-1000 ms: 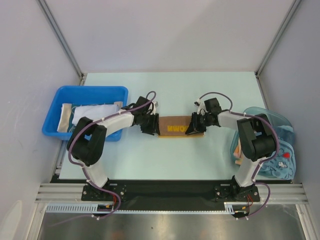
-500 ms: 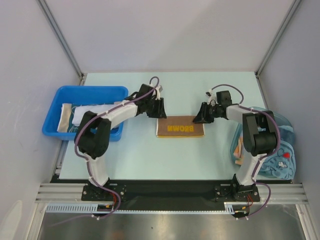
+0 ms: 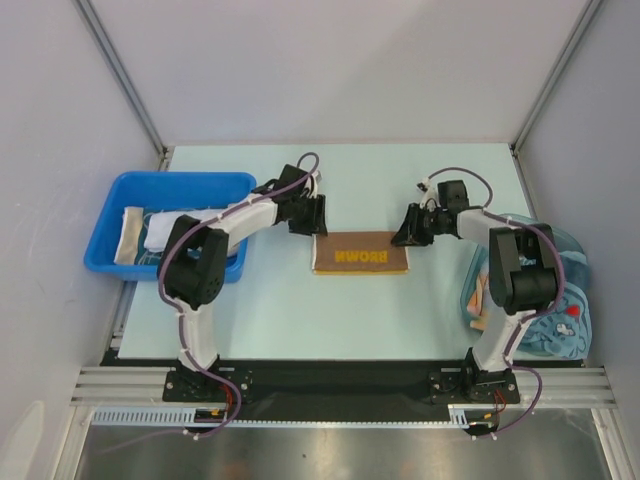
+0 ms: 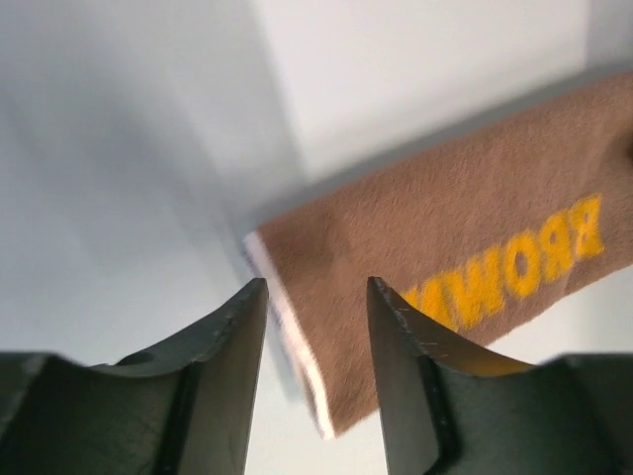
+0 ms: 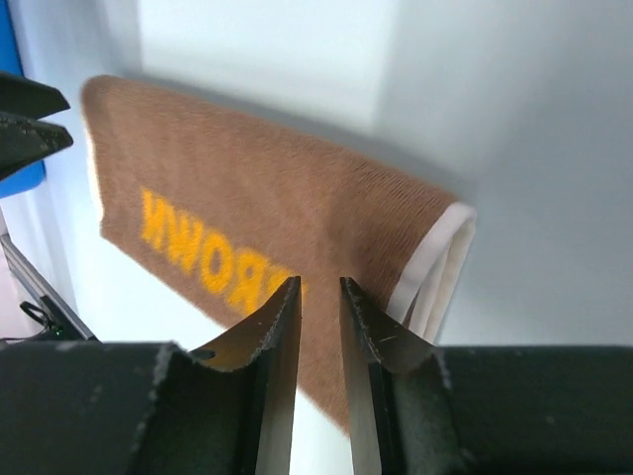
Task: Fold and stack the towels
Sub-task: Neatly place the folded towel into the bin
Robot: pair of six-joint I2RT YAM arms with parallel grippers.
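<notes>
The pale, flat table carries the task's current piece at its middle: a folded brown fleece towel with yellow lettering. It lies flat, with white edging showing at both short ends. Left of that towel sits a blue plastic bin holding pale folded cloths. Right of it lies an unfolded heap of teal and light blue cloths.

The left black two-finger gripper hovers at the towel's far-left corner, jaws apart with nothing between them. The right black two-finger gripper hovers at its far-right corner, jaws only narrowly apart and also empty.

The main risk is a low fingertip snagging the loose white edging and dragging the fold open. A later pinch that catches only the top layer would let the towel unroll on the way to the bin. The right arm also reaches over the heap and could drag cloths from it.
</notes>
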